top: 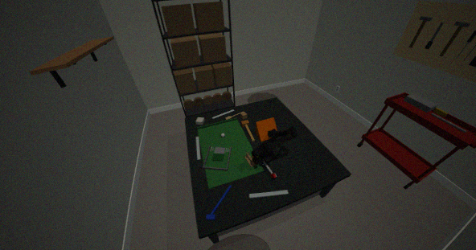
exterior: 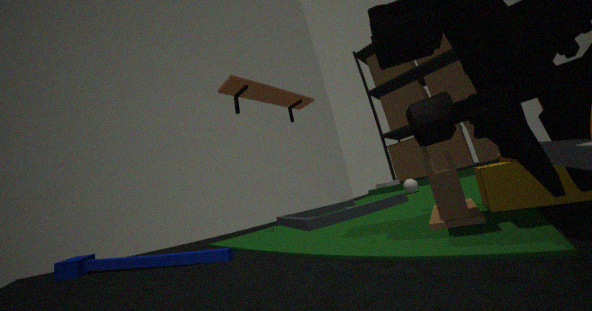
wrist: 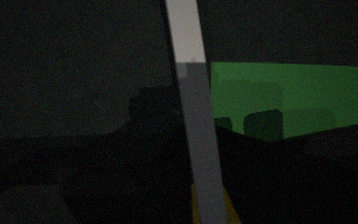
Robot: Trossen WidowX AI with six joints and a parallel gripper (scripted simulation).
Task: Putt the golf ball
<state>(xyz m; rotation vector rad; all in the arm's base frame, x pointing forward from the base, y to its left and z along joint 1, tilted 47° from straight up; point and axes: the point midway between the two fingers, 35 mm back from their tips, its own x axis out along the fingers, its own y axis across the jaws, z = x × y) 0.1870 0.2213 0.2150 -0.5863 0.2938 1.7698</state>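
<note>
The red putter's pale and grey shaft runs out from under the arm, with a red end piece. In the wrist view the shaft runs top to bottom. My gripper is shut on the shaft, low by a yellow block. The dark fingers lie beside the shaft. The white golf ball rests on the green mat. A grey frame surrounds a small pale, ramp-like piece and a dark green patch.
A wooden stand is beside the gripper. A blue putter and a white bar lie at the near side of the black table. A mallet and an orange panel are farther back.
</note>
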